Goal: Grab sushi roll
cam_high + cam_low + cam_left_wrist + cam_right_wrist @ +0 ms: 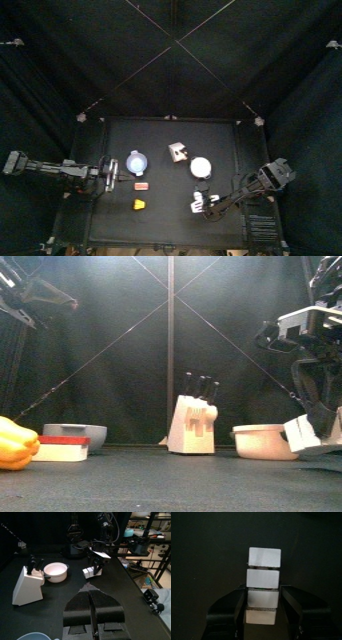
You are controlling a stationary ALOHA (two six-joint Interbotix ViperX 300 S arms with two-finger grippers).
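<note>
The sushi roll is a small white oblong piece made of several blocks in a row. It lies lengthwise between the jaws of my right gripper, which press on both sides of its near end. From above, the sushi roll is at the table's front right with the right gripper over it. In the front view the roll sits tilted, low at the far right. My left gripper rests shut and empty at the table's left side.
A white-and-brown knife block and a round white bowl stand behind the roll. A bluish bowl, a small red piece and a yellow piece lie on the left half. Black curtains ring the table.
</note>
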